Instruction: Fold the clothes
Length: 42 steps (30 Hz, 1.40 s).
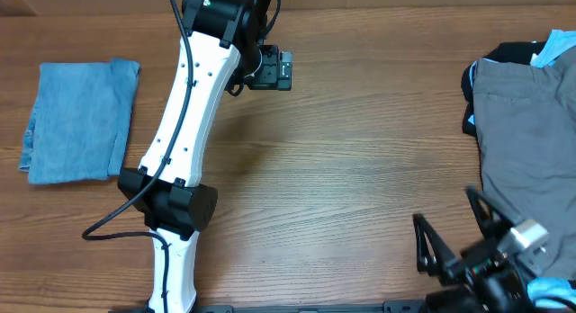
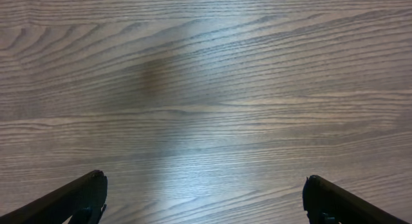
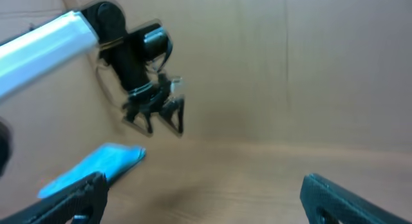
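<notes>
Surface: wood-grain table [image 1: 360, 169] filled the overhead view, bare across its middle.
Jeans: your light-blue denim jeans [image 1: 81, 120] lay as a folded rectangle at the upper left of the overhead frame, so that piece looked done.
Pile: grey trousers [image 1: 526, 124] were spread at the right edge, over a black garment [image 1: 504, 54] and a pale-blue garment [image 1: 558, 45] that showed at the upper right.
Handling: you could expect the trousers to be soft and limp, light enough to drag, and prone to bunching rather than sliding flat.
Hold: the near hem or an outer corner looked the best place for you to pinch, where the cloth seemed single-layered.
Left arm: your white arm stretched up the frame, and the left gripper [image 1: 270, 68] hung over bare wood at top centre, jaws spread wide and empty.
Right arm: your right gripper [image 1: 450, 225] sat at the lower right just beside the trousers, fingers wide apart and holding nothing.
</notes>
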Motion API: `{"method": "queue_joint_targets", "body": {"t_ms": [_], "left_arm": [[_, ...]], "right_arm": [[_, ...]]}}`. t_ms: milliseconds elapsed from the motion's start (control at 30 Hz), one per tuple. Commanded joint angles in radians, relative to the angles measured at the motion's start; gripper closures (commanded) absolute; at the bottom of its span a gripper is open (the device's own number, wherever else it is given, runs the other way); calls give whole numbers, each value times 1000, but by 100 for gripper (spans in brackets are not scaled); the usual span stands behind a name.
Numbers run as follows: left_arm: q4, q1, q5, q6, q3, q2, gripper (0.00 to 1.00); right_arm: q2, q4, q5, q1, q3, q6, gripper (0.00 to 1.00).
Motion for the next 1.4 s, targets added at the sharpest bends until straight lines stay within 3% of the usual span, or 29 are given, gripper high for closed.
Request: {"method": "queue_joint_targets", "body": {"t_ms": [0,167,567,967,1167,1367], "left_arm": [[-2,5,-13,-21,-1,-35,0],[-2,5,-13,-21,-1,-35,0],[-2,5,-13,-21,-1,-35,0],[-2,5,-13,-21,-1,-35,0],[-2,5,-13,-21,-1,-35,0],[-2,5,-13,-21,-1,-35,0]], "right_arm": [[-23,218,77,-5,-169,-3,0],[-58,475,89,-5,-370,-3,0],[-58,578,97,-21,-524,-3,0],[-58,579,104,-23,-636,-3,0],[-58,465,94,-23,-636,5,0],[-58,471,44,-23,-636,4,0]]}}
